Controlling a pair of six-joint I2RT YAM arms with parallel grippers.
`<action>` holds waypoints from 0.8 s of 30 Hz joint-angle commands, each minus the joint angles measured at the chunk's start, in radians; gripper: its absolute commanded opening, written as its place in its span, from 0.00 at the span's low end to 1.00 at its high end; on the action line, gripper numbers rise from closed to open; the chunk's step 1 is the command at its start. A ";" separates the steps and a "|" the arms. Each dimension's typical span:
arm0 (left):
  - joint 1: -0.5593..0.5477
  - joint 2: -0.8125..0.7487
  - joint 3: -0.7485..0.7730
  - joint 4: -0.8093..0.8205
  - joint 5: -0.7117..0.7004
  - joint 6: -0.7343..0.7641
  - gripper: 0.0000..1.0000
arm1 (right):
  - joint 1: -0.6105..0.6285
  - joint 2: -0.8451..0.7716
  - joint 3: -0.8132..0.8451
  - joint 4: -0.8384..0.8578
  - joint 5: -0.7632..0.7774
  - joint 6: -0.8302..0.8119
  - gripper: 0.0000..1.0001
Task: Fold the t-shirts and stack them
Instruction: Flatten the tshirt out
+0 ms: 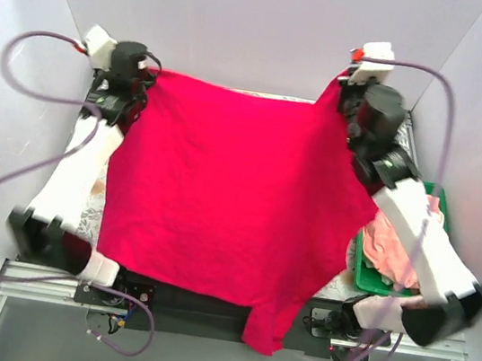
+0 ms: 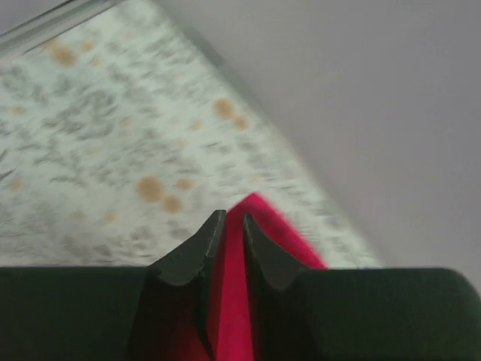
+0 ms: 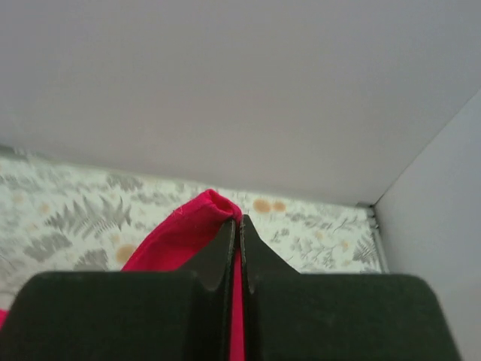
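The left jaws are clenched on one far corner of the crimson red t-shirt (image 1: 229, 197) and the right jaws on the other, as the top view shows, with the left arm (image 1: 73, 183) reaching up the left side and the right arm (image 1: 416, 225) up the right. The cloth is stretched wide between them and covers most of the worktop (image 1: 91, 213), whose patterned surface shows only in strips at the left, far and right edges. A tongue of the red fabric hangs over the near edge between the two arm bases. Beside the right arm stands a green bin (image 1: 362, 269) with a salmon pink t-shirt (image 1: 393, 247) bunched inside it. In the left wrist view the dark fingers (image 2: 188, 256) stand a little apart with a band of the red shirt (image 2: 234, 301) pinched between them, its tip poking out past the fingertips; beyond lies the leaf-and-spot printed worktop (image 2: 90, 135), blurred. In the right wrist view the fingers (image 3: 218, 263) are pressed tight together on a rolled fold of the red shirt (image 3: 199, 222), which bulges out to the left of them above the fern-printed worktop (image 3: 75, 214) near the back wall.
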 commanded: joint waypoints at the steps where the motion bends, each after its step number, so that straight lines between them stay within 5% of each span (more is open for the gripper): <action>1: 0.129 0.198 -0.121 -0.023 0.042 -0.039 0.17 | -0.131 0.143 -0.123 0.168 -0.272 0.153 0.01; 3: 0.146 0.309 -0.109 0.045 0.096 0.011 0.51 | -0.165 0.295 -0.141 0.211 -0.391 0.161 0.01; 4: 0.151 0.364 -0.080 0.040 0.110 0.018 0.85 | -0.168 0.356 -0.117 0.208 -0.464 0.164 0.15; 6: 0.152 0.512 0.038 -0.038 0.118 0.007 0.88 | -0.169 0.504 -0.004 0.129 -0.506 0.155 0.44; 7: 0.152 0.546 0.077 -0.071 0.118 0.004 0.89 | -0.169 0.545 0.038 0.090 -0.520 0.153 0.91; 8: 0.152 0.590 0.104 -0.117 0.111 0.006 0.89 | -0.169 0.575 0.081 0.006 -0.517 0.164 0.98; 11: 0.152 0.586 0.109 -0.138 0.130 -0.001 0.90 | -0.169 0.590 0.123 -0.060 -0.513 0.178 0.98; 20: 0.152 0.367 -0.254 -0.006 0.318 -0.024 0.92 | -0.169 0.312 -0.276 -0.074 -0.493 0.368 0.98; 24: 0.152 0.353 -0.319 0.025 0.367 -0.027 0.93 | -0.172 0.307 -0.348 -0.086 -0.476 0.376 0.98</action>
